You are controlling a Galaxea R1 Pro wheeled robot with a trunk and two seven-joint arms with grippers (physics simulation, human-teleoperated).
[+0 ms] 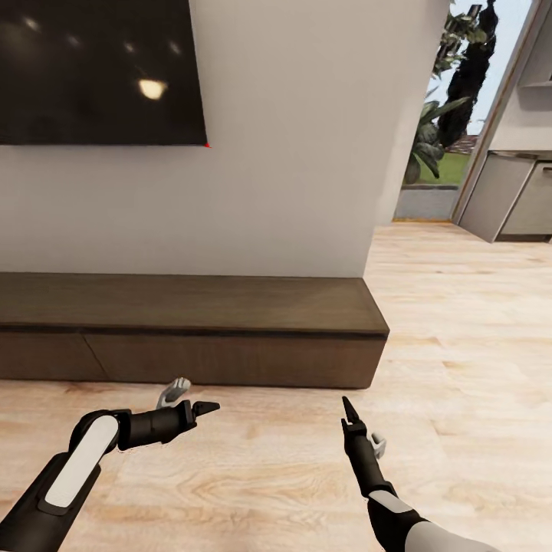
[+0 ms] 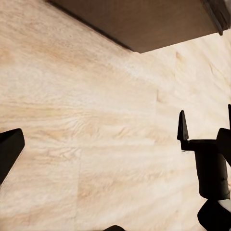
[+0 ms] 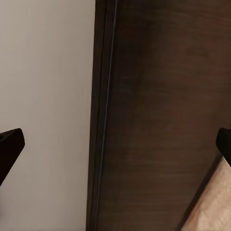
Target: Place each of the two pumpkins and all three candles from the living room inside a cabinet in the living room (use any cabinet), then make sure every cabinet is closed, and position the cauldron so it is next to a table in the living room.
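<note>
Both grippers, left and right, hang empty (jaws spread) before the shut cabinet at twelve o'clock; handleless fronts risk fingertip slips.

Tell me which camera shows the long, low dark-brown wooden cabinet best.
The head view: the long, low dark-brown wooden cabinet shows its flat top, seamed fronts and right end. The right wrist view gives a close patch of brown wood; the left wrist view catches one corner.

Pale wall, dark screen, light plank floor — daylit doorway.
</note>
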